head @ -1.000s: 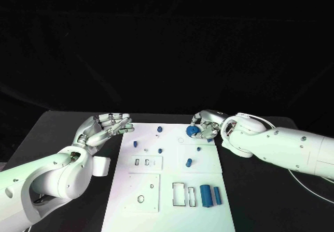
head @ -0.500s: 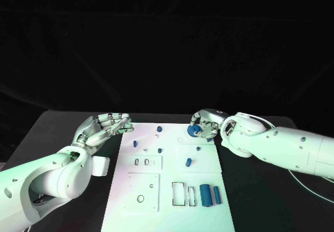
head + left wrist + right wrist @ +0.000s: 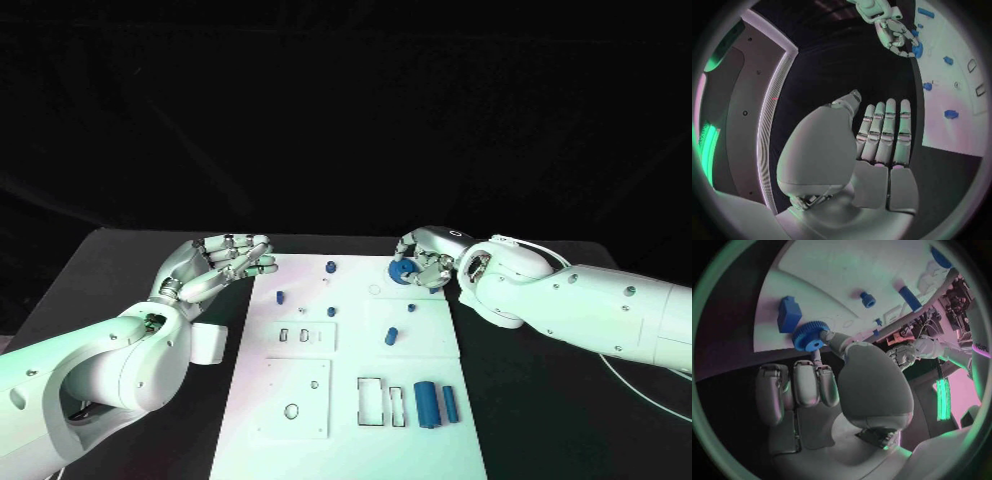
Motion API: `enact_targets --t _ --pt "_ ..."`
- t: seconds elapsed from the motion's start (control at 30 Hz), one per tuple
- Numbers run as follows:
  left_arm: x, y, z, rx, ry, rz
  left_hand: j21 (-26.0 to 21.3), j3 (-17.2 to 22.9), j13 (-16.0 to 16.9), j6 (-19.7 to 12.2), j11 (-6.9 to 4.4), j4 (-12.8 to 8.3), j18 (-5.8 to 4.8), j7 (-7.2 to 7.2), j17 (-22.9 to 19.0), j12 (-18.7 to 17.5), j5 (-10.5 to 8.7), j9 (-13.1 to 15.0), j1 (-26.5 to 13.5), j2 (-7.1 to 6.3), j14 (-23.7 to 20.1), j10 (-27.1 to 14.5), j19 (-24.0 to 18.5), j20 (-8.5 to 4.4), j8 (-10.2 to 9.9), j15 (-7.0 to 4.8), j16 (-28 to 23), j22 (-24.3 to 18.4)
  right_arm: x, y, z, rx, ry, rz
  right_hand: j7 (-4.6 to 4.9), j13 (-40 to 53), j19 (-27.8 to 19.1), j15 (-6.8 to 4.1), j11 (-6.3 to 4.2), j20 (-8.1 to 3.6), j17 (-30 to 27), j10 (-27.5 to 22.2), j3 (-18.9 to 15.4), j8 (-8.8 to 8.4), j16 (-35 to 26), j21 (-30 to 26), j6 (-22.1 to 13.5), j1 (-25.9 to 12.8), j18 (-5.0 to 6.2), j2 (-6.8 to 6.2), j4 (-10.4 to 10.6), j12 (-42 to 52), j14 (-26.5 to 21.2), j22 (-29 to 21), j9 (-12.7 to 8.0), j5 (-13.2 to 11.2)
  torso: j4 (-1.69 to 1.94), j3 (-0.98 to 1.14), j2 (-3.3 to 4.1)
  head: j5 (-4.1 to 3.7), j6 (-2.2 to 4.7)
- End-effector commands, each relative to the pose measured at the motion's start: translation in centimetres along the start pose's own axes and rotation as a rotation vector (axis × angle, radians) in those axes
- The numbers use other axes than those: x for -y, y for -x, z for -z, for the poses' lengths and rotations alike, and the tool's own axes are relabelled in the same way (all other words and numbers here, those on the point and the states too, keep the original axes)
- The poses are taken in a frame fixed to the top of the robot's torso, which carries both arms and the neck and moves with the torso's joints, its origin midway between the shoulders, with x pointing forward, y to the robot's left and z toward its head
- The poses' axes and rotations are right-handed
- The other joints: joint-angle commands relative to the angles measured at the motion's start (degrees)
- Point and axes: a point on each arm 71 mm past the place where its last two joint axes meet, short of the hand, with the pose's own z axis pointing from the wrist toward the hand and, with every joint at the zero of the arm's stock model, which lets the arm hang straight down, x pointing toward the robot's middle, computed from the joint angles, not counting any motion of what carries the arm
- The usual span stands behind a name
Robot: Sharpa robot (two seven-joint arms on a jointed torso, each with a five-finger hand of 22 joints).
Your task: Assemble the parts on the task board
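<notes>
1. Fingers point(image 3: 820, 347) of the right hand point(image 3: 426, 262) pinch a blue toothed gear point(image 3: 400, 269), its flat face turned toward the palm.
2. Gear hangs over the task board point(image 3: 353, 400) near its far right corner, so that hand is nearer.
3. Left hand point(image 3: 224, 260) hovers at the board's far left edge, fingers straight, holding nothing.

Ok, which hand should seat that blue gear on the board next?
Right. The right hand already pinches the blue gear over the task board's far right corner. The left hand hovers with flat fingers and nothing in it, off the board's left edge.
</notes>
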Motion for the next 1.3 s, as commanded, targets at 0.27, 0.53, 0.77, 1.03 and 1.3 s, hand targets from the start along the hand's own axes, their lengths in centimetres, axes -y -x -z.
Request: enact_targets --t 0.27,0.53,0.77,1.03,1.3 --pt "0.1 -0.2 0.0 -0.017 -0.003 0.011 0.0 0.4 -0.1 -0.2 0.32 0.0 0.77 0.19 0.1 -0.2 -0.14 -0.1 -0.1 -0.34 0.0 0.0 0.4 -0.12 -0.4 0.17 -0.3 -0.1 -1.7 0.1 0.4 0.067 0.089 0.06 -2.78 8.5 1.7 -0.59 -0.58 -0.56 -0.1 1.3 0.7 0.96 0.2 0.9 6.2 -0.6 -1.38 -0.05 -0.3 0.4 0.4 9.3 0.0 0.2 -0.05 0.04 -0.01 0.14 -0.02" --pt "0.1 -0.2 -0.1 -0.018 -0.002 0.012 0.0 0.5 -0.1 -0.2 0.33 0.0 0.77 0.21 0.1 -0.2 -0.14 -0.1 0.0 -0.36 0.0 0.0 0.4 -0.12 -0.4 0.17 -0.3 -0.1 -5.4 0.5 1.1 0.143 0.192 0.117 -2.95 8.8 2.4 -0.67 -0.72 -0.66 -0.1 1.5 1.1 0.71 0.2 1.6 6.8 -1.3 -1.64 -0.09 -0.4 0.5 0.5 10.3 0.0 0.7 -0.03 -0.13 -0.11 0.14 0.07" --pt "0.1 -0.3 -0.1 -0.021 -0.002 0.013 0.0 0.5 -0.1 -0.2 0.33 0.0 0.77 0.21 0.1 -0.2 -0.14 -0.1 0.0 -0.36 0.0 0.0 0.4 -0.12 -0.4 0.17 -0.3 -0.1 -8.5 0.4 0.7 0.173 0.252 0.127 -3.0 8.7 2.4 -0.7 -0.76 -0.68 -0.1 1.4 1.2 0.67 0.2 1.6 7.0 -1.5 -1.66 -0.08 -0.4 0.5 0.5 10.4 0.0 0.7 0.15 -0.13 -0.04 0.26 0.14" --pt "0.1 -0.5 -0.1 -0.023 -0.001 0.015 0.0 0.5 -0.1 -0.2 0.33 0.0 0.77 0.21 0.1 -0.2 -0.14 -0.1 0.0 -0.36 0.0 0.0 0.4 -0.12 -0.4 0.17 -0.3 -0.1 -11.6 -0.3 -0.9 0.174 0.298 0.125 -3.05 8.7 2.4 -0.74 -0.81 -0.72 -0.1 1.4 1.3 0.56 0.2 1.7 7.1 -1.7 -1.66 -0.08 -0.4 0.4 0.5 10.4 -0.1 0.6 0.19 -0.17 0.04 0.59 0.07" --pt "0.1 -0.5 0.0 -0.025 -0.001 0.016 0.0 0.5 -0.1 -0.2 0.33 0.0 0.77 0.21 0.1 -0.2 -0.14 -0.1 0.0 -0.36 0.0 0.0 0.4 -0.12 -0.4 0.17 -0.3 -0.1 -12.7 -1.3 -2.4 0.164 0.309 0.13 -3.05 8.6 2.4 -0.76 -0.82 -0.73 -0.1 1.4 1.3 0.45 0.2 1.6 7.1 -1.9 -1.63 -0.11 -0.4 0.3 0.5 10.3 -0.1 0.5 0.21 -0.14 0.08 0.81 -0.1"
